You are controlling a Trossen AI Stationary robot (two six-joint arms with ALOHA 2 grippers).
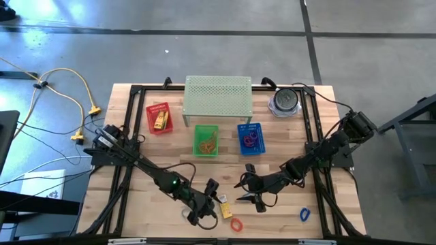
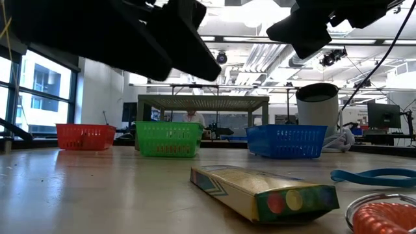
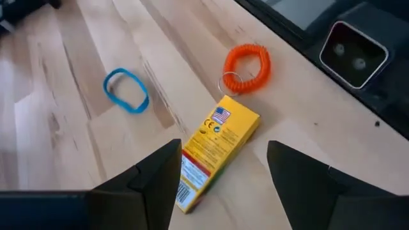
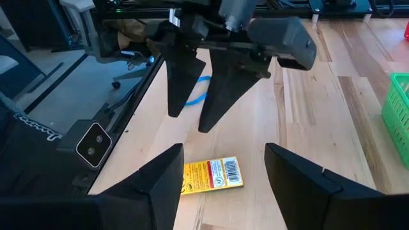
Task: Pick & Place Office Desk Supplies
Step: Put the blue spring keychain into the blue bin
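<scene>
Jaws open on left gripper (image 3: 220,172) over yellow packet (image 3: 214,151); right gripper (image 4: 220,167) likewise, prob.

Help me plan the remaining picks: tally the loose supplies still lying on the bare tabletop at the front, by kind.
Yellow packet: 1
Orange coiled loop: 1
Blue loop: 2
Total: 4 loose items on the wooden table, not counting what is already in the baskets.

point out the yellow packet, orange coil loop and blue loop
yellow packet (image 3: 214,150): left wrist view, middle of its printed top face.
orange coil loop (image 3: 248,66): left wrist view, on the coil's ring.
blue loop (image 3: 126,89): left wrist view, on the band.
</scene>
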